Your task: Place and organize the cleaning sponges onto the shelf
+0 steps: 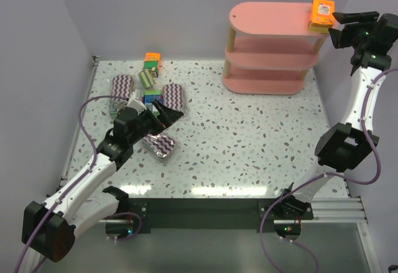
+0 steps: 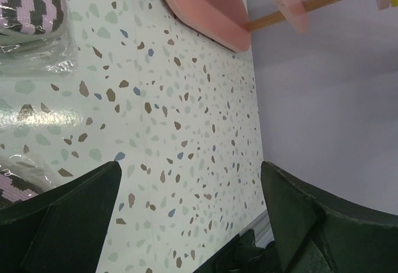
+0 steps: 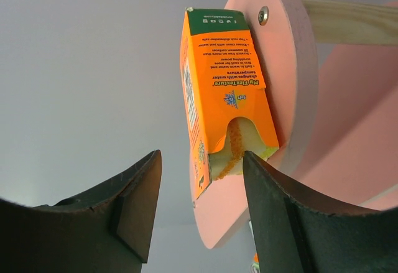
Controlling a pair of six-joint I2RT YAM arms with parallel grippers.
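We had our left arm stretched low and forward from its base at the near left, elbow bent, with the wrist angled toward the right. Our left gripper [image 1: 163,112] had its jaws spread wide, and its dark fingers [image 2: 74,217] sat far apart at the bottom corners of the wrist view. Our right arm rose steeply from its base, folded at the elbow, with the forearm reaching up and away. Our right gripper [image 1: 337,25] pointed left, its jaws moderately parted.
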